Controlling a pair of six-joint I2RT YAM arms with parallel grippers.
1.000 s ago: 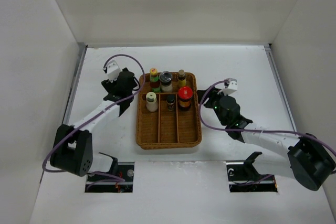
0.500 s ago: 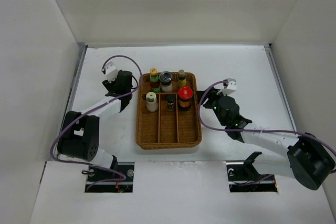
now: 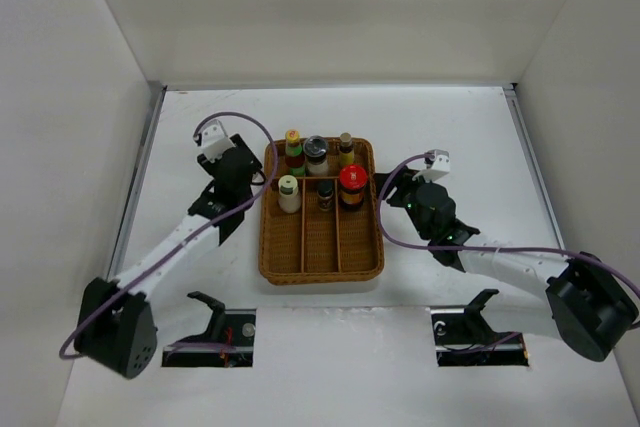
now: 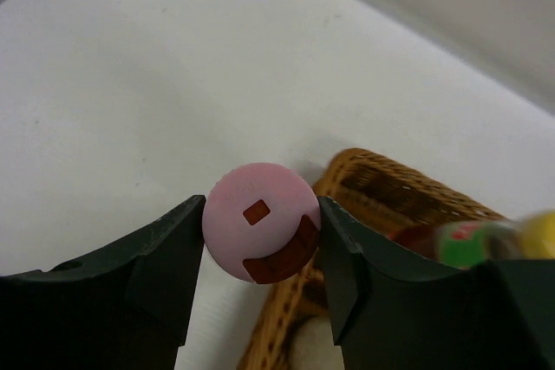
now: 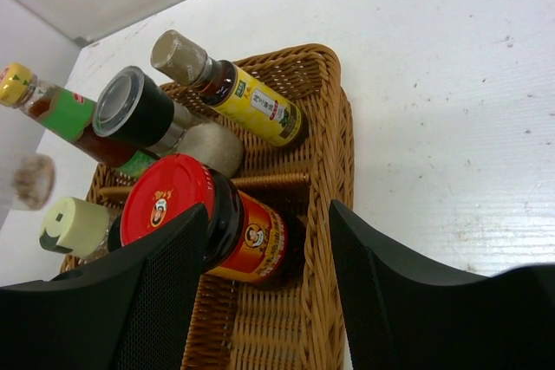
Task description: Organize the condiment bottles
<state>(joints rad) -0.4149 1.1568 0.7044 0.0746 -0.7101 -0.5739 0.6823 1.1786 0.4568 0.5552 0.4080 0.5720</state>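
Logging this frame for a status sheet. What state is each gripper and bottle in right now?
left gripper, shut on pink-capped bottle
right gripper, open, empty
pink-capped bottle, capped, held, not in tray
red-capped jar, capped, upright in tray
grey-lidded jar, capped, upright in tray
yellow-capped bottle, capped, upright in tray
tan-capped bottle, capped, upright in tray
pale-yellow-capped bottle, capped, upright in tray
small dark bottle, upright in tray

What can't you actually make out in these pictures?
Pink-capped bottle: the left wrist view shows only its cap; the body is hidden beneath.
Top view: the left arm covers that bottle.
Yellow-capped bottle: blurred in the left wrist view.
Pale blob at the right wrist view's left edge: too blurred to identify.
Small dark bottle, top view: label too small to read.
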